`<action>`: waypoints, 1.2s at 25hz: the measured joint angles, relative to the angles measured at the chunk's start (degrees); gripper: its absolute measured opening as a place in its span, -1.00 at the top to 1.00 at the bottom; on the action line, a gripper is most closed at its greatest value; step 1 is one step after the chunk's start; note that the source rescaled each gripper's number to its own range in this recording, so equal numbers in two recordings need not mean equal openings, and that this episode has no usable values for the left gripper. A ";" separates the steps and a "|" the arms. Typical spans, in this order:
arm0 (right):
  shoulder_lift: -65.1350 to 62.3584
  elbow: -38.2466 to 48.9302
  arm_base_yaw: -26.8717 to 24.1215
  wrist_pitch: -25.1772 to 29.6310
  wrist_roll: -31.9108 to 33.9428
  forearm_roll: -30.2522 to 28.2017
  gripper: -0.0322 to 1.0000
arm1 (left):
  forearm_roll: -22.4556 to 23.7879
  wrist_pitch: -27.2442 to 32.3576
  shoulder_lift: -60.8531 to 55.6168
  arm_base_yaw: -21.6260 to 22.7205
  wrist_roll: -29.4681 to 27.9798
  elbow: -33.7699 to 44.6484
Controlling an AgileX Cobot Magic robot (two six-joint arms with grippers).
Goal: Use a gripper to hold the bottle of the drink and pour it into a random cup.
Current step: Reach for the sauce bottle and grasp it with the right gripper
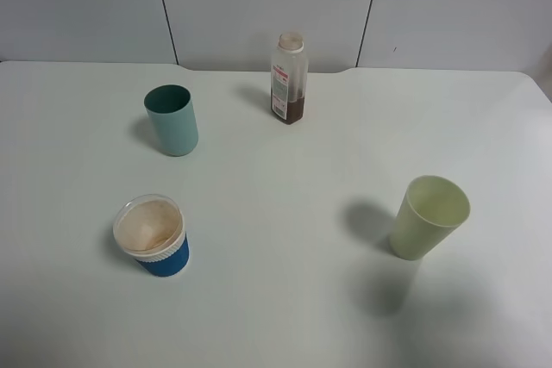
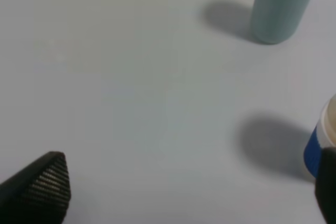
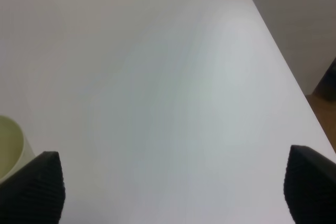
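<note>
bottle (image 1: 288, 77), red-white label (image 1: 280, 94), txt illegible

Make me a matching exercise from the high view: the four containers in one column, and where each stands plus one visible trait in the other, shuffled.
Column A
1. bottle of the drink
2. teal tumbler
3. blue cup
4. pale yellow-green cup

Column B
a. front left, brown-stained inside
b. right side, apart from the others
c. back middle, brown liquid low in it
d. back left, dark inside

Pairs: 1-c, 2-d, 3-a, 4-b
</note>
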 joint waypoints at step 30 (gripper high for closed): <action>0.00 0.00 0.00 0.00 0.18 0.00 -0.65 | 0.00 0.00 0.00 0.00 0.00 0.00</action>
